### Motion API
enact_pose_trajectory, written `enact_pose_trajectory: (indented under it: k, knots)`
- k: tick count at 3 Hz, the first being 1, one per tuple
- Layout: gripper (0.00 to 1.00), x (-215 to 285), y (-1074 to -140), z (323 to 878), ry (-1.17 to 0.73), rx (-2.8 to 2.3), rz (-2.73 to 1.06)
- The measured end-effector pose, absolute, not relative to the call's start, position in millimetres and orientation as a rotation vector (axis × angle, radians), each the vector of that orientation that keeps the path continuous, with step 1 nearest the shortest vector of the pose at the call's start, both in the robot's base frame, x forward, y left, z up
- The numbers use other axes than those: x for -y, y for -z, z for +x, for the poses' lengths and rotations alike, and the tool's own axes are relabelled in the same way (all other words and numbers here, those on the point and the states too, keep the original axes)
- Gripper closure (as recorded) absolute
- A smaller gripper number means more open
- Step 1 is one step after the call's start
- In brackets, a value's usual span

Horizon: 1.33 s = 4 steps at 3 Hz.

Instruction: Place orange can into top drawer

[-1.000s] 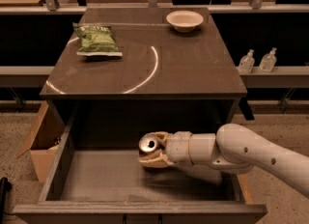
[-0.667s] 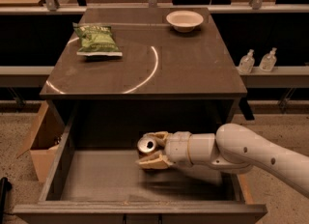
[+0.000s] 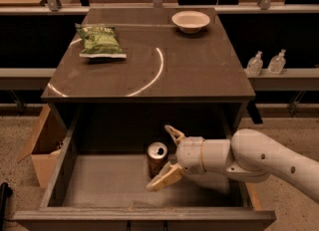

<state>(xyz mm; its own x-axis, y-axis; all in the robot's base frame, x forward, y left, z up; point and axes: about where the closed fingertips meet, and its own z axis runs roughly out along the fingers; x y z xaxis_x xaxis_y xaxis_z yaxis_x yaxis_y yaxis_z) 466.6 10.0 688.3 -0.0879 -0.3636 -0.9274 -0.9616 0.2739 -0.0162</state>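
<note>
You've one orange can and no tool inside the top drawer. Beyond the drawer: one chip bag, one bowl, two bottles.

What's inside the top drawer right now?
The orange can, upright on the drawer floor, with the open end effector flanking it. The arm covers the floor's right part.

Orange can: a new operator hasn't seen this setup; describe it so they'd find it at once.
Under the dark cabinet top, the top drawer is pulled open. On its grey floor, near the middle, the orange can stands upright between the open fingers of the gripper. Unlike the green chip bag and white bowl on top, it is a small silver-lidded cylinder.
</note>
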Motion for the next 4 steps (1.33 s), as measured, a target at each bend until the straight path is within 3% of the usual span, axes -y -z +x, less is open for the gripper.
enact_pose_trajectory:
  k: [1,2,4]
  knots:
    - [0.00,11.2,-693.5,460.2,-0.811,-1.675,-1.204]
    - [0.17,47.1,-707.1,459.4,-0.732,-1.737,-1.193]
    - [0.64,112.1,-746.4,475.9,-0.646,-1.743,-1.184]
